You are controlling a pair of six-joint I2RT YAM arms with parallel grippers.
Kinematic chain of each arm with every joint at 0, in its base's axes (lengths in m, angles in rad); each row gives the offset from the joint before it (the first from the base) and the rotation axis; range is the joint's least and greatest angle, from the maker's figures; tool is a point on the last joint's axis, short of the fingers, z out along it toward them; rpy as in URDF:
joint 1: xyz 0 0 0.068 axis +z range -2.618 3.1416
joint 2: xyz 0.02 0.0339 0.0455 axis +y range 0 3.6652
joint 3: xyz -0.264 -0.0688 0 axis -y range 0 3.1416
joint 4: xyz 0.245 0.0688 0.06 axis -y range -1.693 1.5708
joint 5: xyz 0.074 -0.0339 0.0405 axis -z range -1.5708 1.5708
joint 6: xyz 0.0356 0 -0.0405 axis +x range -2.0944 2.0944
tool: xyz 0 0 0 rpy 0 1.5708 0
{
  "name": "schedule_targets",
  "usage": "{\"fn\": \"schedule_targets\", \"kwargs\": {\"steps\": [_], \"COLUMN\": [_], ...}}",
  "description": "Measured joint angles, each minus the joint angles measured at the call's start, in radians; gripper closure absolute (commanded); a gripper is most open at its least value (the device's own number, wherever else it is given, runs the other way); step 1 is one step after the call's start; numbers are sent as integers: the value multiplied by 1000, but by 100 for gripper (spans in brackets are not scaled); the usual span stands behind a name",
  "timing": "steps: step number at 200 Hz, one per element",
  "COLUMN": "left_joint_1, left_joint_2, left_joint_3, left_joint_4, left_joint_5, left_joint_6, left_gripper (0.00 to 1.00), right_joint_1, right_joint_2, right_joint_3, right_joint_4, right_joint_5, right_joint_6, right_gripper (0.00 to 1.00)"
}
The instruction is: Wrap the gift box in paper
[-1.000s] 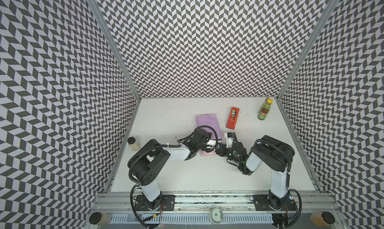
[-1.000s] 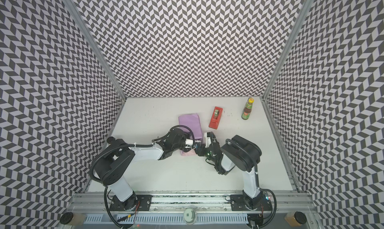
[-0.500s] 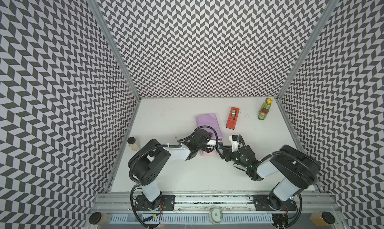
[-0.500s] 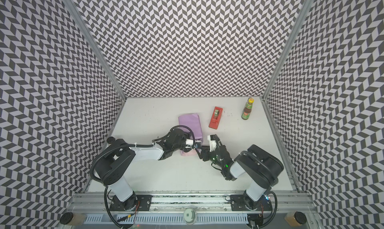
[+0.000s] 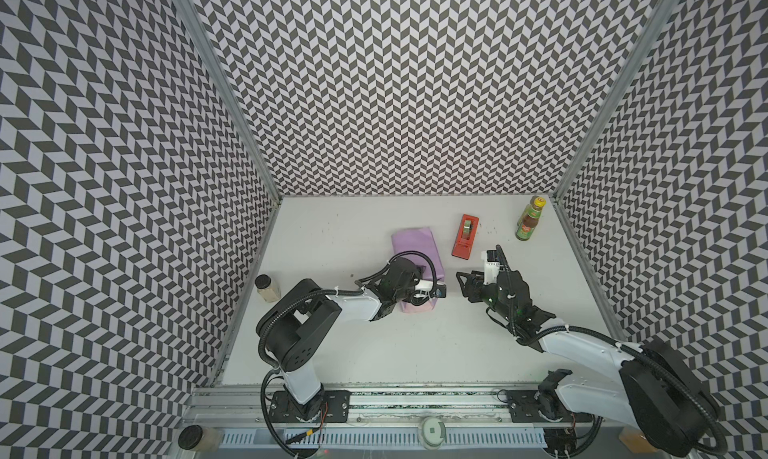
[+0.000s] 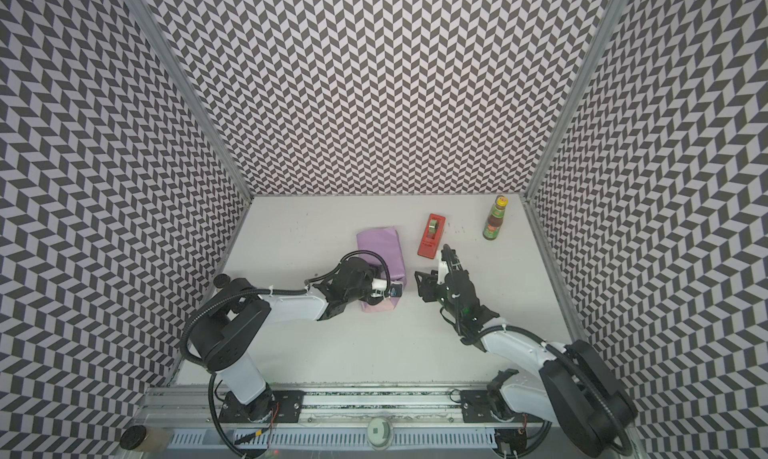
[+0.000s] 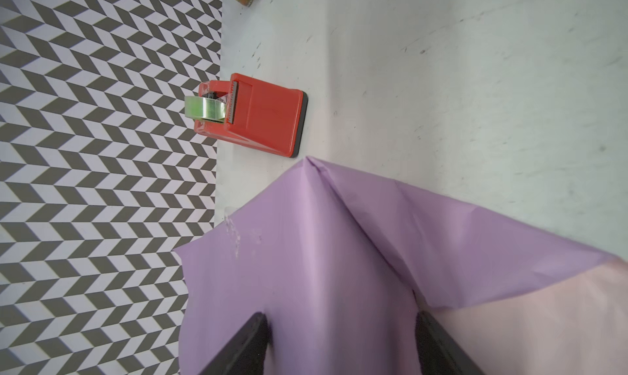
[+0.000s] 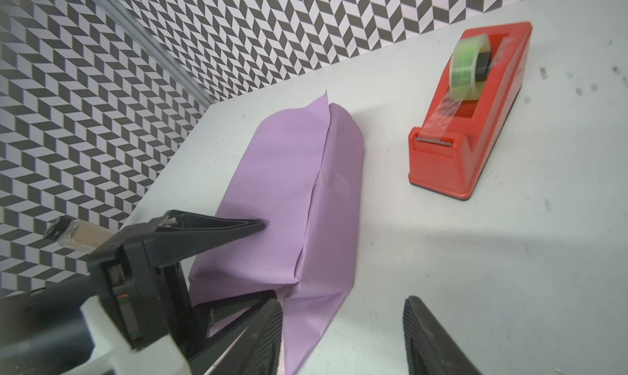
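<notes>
Top views both show the white surface (image 5: 374,344) as the floor of the patterned booth. Near its centre, a little toward 12 o'clock, lies the paper (image 5: 413,245), lilac side out, folded into a long parcel running from 12 to 6 o'clock. The gift box is out of sight under it. The left claw (image 7: 339,319) stands wide at the parcel's 6 o'clock end. One finger (image 8: 238,225) lies on top of the paper and the other sits low by the loose end flap, where pale pink shows. The right claw (image 8: 343,337), jaws well apart and empty, hovers at the parcel's 3 o'clock, near but not touching. A red tape dispenser (image 5: 465,236) sits at the parcel's 2 o'clock, a sauce bottle (image 5: 528,220) in the surface's 1 o'clock corner, and a small jar (image 5: 267,288) at its 9 o'clock edge.
</notes>
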Motion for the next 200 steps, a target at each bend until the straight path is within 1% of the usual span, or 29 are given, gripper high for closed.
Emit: {"fn": "schedule_targets", "kwargs": {"steps": [35,59,84,112,127,133,147,161,176,189,200], "left_joint_1": [-5,-19,-26,-23,-8,0,35,83,134,166,186], "left_joint_2": [-12,-43,-113,-228,-307,-343,-453,-562,-658,-699,-706], "left_joint_3": [4,3,3,3,-2,-10,-47,-96,-150,-192,-216], "left_joint_4": [-24,-64,-77,-95,-127,-137,-162,-184,-207,-224,-242], "left_joint_5": [32,69,105,136,161,175,211,237,245,237,228], "left_joint_6": [-34,-61,-90,-116,-130,-138,-164,-183,-183,-172,-159], "left_gripper": [23,19,16,17,18,18,18,16,13,12,11], "right_joint_1": [-1,-1,-1,-1,-1,-1,-1,0,4,8,10], "right_joint_2": [-12,-13,-21,-22,-13,-3,37,87,132,154,166], "right_joint_3": [35,67,89,108,119,125,147,192,255,291,304], "right_joint_4": [-65,-97,-100,-88,-54,-36,-2,-9,-55,-80,-88], "right_joint_5": [45,81,110,101,57,31,-30,-93,-148,-174,-187], "right_joint_6": [-49,-84,-130,-225,-312,-356,-464,-589,-750,-883,-983], "right_gripper": [42,40,37,33,27,21,15,13,13,11,10]}}
